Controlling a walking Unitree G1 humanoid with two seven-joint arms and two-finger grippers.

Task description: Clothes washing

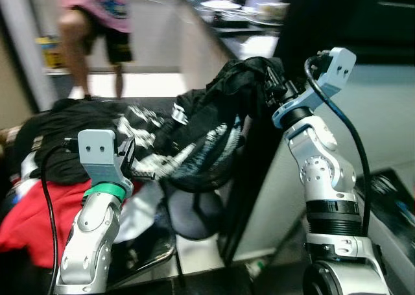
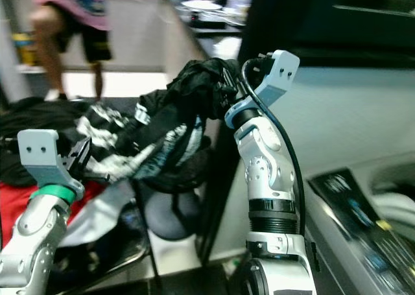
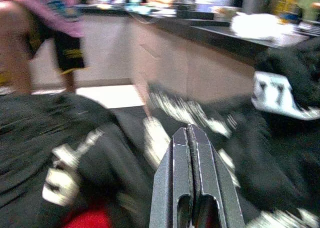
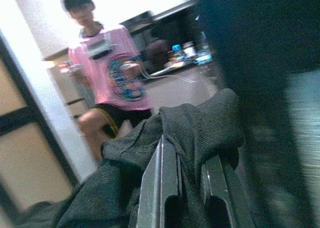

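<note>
A black garment with white print (image 1: 214, 126) hangs lifted above the laundry pile, its top bunched at my right gripper (image 1: 269, 81), which is shut on it. In the right wrist view the dark cloth (image 4: 200, 123) is draped over and between the fingers (image 4: 160, 188). My left gripper (image 3: 189, 133) is lower on the left with its jaws pressed together and nothing between them, hovering just over the pile beside the garment's hanging end. The pile holds black clothes (image 1: 71, 123) and a red piece (image 1: 39, 211).
A washing machine top with a control panel (image 2: 363, 211) lies at the lower right. A person in a pink shirt (image 1: 97, 23) stands at the back left beside a long kitchen counter (image 1: 194, 42). A dark upright panel (image 1: 253, 178) stands between pile and machine.
</note>
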